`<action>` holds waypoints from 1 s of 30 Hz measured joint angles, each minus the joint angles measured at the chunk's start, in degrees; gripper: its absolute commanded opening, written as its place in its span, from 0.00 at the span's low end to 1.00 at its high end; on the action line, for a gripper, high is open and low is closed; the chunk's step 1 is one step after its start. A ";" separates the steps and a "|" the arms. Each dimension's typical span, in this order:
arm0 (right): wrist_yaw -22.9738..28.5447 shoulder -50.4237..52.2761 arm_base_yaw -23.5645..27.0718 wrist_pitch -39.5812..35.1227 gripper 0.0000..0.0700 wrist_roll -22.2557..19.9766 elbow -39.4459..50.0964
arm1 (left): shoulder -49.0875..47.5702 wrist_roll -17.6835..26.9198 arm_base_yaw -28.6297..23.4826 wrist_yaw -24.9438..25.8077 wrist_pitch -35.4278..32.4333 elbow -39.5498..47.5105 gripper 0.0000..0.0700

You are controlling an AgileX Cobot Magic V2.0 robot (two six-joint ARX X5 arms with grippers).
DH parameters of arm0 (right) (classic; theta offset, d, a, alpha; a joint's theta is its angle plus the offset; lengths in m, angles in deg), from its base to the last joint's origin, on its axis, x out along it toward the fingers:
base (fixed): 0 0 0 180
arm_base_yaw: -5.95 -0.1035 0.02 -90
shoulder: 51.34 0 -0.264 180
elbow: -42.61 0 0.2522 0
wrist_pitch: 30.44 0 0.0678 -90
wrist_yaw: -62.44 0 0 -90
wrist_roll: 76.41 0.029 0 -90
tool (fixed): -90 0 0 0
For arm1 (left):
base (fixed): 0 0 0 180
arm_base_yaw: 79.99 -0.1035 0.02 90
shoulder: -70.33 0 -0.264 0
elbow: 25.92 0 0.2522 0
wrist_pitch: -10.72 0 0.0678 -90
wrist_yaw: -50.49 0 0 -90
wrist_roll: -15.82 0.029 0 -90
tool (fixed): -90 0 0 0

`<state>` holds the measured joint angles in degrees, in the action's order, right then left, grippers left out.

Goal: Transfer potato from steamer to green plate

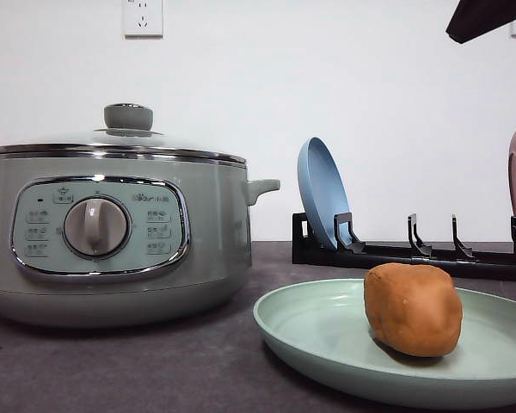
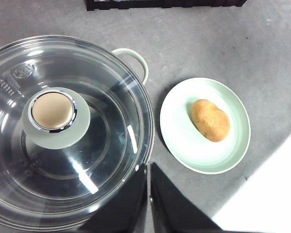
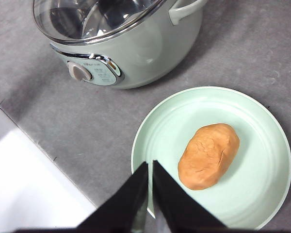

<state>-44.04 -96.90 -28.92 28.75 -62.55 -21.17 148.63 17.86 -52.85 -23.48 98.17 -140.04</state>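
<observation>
One potato (image 1: 413, 309), one green plate (image 1: 327, 344)

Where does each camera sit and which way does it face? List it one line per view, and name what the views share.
Front view: low at table height, facing forward at the steamer, green plate, potato and a rack with a blue plate.
Left wrist view: above the steamer's glass lid, looking down; closed left pincer shows.
Right wrist view: above the green plate, looking down; closed right pincer shows.
Shared: all three show the steamer and the potato lying on the green plate.
</observation>
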 measured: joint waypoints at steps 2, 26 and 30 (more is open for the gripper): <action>0.01 0.00 0.00 0.00 0.00 0.01 0.00 | 0.00 0.00 0.00 0.00 0.01 0.00 0.00; 0.01 0.00 0.00 -0.01 0.00 0.00 0.00 | -26.47 3.45 -25.94 -0.90 -50.23 21.45 0.00; -0.01 0.00 0.00 -0.01 0.00 0.00 0.00 | -36.74 3.58 -31.74 -5.63 -60.23 37.73 0.00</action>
<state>-44.05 -96.90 -28.92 28.74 -62.55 -21.17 111.88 21.44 -84.59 -29.11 37.94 -102.31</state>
